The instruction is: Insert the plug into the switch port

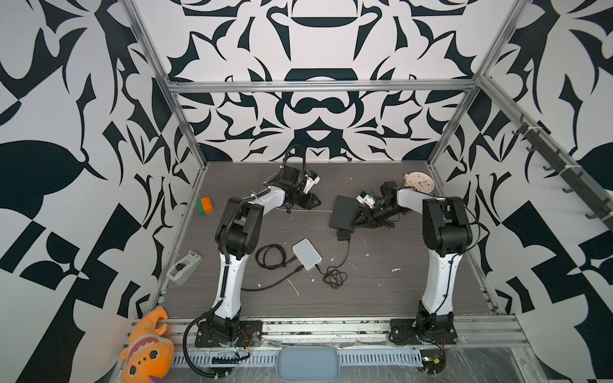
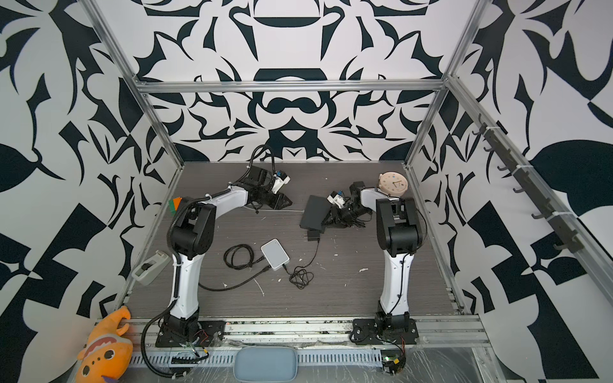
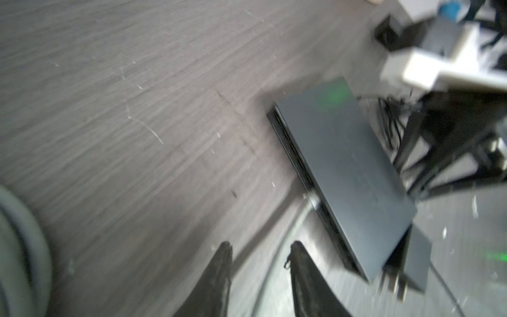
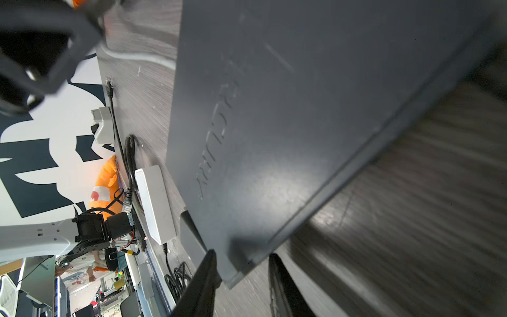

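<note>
1. The main step seems done. In the left wrist view the plug (image 3: 311, 199), at the end of a grey cable (image 3: 285, 236), sits against the port side of the switch (image 3: 345, 170), a little right of the frame centre. The picture is blurred, so I cannot say if it is fully in.
2. The left hand (image 3: 260, 247), at the lower edge of that view, is released. Its two black fingers stand apart, and the cable lies loose on the table under them.
3. The right hand (image 4: 242, 255) stands around one corner of the switch, at the lower middle of the right wrist view. One finger seems to touch the edge, but I cannot tell if it really clamps.
4. What is left, in my judgement, is to check the seating and take both hands away.
5. The switch is a flat rectangular box, matte dark grey, with relief letters on its top. The table (image 1: 398, 282) has a grey wood grain with small white scratches. The cable looks round and flexible.
</note>
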`<control>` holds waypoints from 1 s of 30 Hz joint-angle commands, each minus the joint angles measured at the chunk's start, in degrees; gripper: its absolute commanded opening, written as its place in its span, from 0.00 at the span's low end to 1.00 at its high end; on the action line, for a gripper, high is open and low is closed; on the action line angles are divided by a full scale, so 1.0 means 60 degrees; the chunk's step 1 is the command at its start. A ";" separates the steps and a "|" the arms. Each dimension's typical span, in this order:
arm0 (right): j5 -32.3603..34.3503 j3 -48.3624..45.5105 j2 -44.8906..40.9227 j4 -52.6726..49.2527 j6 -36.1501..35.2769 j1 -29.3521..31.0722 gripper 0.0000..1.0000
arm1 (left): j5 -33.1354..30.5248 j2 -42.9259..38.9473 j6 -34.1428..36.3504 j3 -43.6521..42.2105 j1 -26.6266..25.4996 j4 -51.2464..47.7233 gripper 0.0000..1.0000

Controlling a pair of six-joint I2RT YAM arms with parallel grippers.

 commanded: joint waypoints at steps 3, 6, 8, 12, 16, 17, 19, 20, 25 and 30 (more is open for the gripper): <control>0.0021 0.0475 -0.0569 -0.0114 0.0153 0.0003 0.36 | -0.0871 -0.0171 0.2768 -0.0542 -0.0462 -0.0045 0.41; 0.0079 0.0433 -0.0547 0.0010 0.0298 0.0051 0.37 | -0.1614 0.0187 0.3356 -0.0191 -0.0738 -0.0134 0.41; 0.0184 0.0416 -0.0555 0.0098 0.0387 0.0111 0.39 | -0.1925 0.0488 0.3685 0.0205 -0.0912 -0.0420 0.41; 0.0587 0.0556 -0.0476 0.0164 0.0692 0.0163 0.40 | -0.2443 0.0932 0.4004 0.0842 -0.1121 -0.0939 0.37; 0.1125 0.0881 -0.0308 0.0115 0.0972 0.0144 0.42 | -0.2767 0.1178 0.4483 0.1130 -0.1262 -0.1300 0.28; 0.1221 0.0968 -0.0285 0.0117 0.1020 0.0159 0.42 | -0.2796 0.1252 0.4576 0.1197 -0.1296 -0.1306 0.26; 0.1344 0.1125 -0.0240 0.0193 0.1194 0.0164 0.42 | -0.2754 0.1359 0.4806 0.1319 -0.1318 -0.1352 0.20; 0.1469 0.1201 -0.0225 0.0198 0.1250 0.0162 0.42 | -0.2697 0.1398 0.4870 0.1373 -0.1333 -0.1343 0.16; 0.1918 0.1577 -0.0005 0.0334 0.1515 0.0160 0.43 | -0.1719 0.1485 0.5157 0.1688 -0.1403 -0.1551 0.05; 0.2015 0.2276 0.0525 -0.0317 0.0862 0.0380 0.45 | -0.0650 0.1265 0.5493 0.1628 -0.1613 -0.1980 0.03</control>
